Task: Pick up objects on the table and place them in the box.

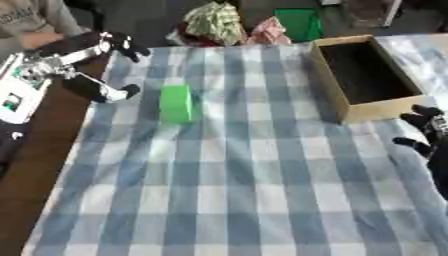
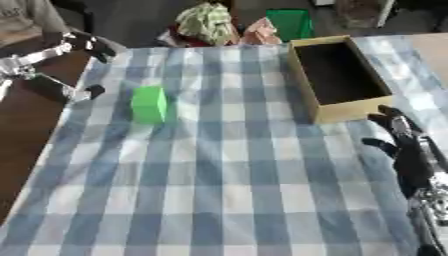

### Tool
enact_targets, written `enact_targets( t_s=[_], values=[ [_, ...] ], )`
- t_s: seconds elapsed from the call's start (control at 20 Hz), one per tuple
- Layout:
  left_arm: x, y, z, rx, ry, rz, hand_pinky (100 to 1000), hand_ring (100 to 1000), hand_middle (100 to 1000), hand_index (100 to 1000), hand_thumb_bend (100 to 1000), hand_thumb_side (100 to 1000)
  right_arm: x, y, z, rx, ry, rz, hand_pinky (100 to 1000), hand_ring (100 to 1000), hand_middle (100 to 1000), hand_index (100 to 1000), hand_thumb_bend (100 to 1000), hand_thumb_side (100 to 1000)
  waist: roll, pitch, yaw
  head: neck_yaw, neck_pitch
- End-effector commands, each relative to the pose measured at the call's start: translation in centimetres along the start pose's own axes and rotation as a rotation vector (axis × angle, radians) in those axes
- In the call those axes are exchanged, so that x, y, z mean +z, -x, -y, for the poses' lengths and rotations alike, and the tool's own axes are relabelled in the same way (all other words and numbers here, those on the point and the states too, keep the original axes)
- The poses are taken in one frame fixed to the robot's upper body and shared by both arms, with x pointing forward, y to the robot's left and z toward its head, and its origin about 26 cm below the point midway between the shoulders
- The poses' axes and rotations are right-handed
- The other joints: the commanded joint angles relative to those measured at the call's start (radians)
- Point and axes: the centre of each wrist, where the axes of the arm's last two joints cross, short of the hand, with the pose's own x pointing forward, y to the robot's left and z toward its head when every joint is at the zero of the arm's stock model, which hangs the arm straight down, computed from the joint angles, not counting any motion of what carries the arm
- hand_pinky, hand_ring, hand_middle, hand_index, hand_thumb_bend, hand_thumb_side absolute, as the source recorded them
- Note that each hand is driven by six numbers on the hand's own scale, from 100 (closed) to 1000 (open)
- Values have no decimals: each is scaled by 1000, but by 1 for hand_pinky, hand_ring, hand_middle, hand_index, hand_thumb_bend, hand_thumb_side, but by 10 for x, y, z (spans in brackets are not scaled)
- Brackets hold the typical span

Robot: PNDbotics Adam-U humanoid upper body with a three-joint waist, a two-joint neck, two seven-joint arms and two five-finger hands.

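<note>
Now the green block [image 1: 176, 103] lies on the checked cloth [image 1: 236, 190] that covers the surface, toward the left side and well apart from the box [image 1: 325, 75]. The box, an open cardboard one with a dark inside, stands at the far right of the cloth with nothing visible in it. The left hand [image 1: 92, 65] hovers at the cloth's left edge, just beside the block and not touching it; its fingers are spread, one reaching toward the far side and another pointing at the block, and they hold nothing. The right hand [image 2: 404, 145] shows at the right edge, near the box's near corner, fingers up and relaxed, apart, with nothing in them. Beyond the far edge of the cloth sit a crumpled green-and-white checked bundle [image 1: 213, 22], a pinkish one [image 1: 269, 31] beside it, and a green bin [image 1: 299, 22]. Bare brown wood [image 1: 35, 165] shows along the left of the cloth.
</note>
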Motion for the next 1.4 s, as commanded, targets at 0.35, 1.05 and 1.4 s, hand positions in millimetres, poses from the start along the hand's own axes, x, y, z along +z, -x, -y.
enact_targets(
  t_s=[0.35,1.05,1.4],
  values=[
    [-31,1,-2,-128,84,23,796,758,801,889,363,401,-3,-6,1,21,-17,18,705,1000,769,898,100,826,-3,-19,-9,6,-1],
    [-57,-1,28,-150,78,-55,810,776,830,892,356,418,-3,-4,-1,18,-25,12,705,1000,770,897,100,830,-3,-22,-18,13,-1],
    [-63,-1,43,-168,114,-80,805,771,823,891,357,442,-2,-3,-1,18,-26,8,705,1000,770,897,100,840,-2,-18,-21,15,-1]
  ],
)
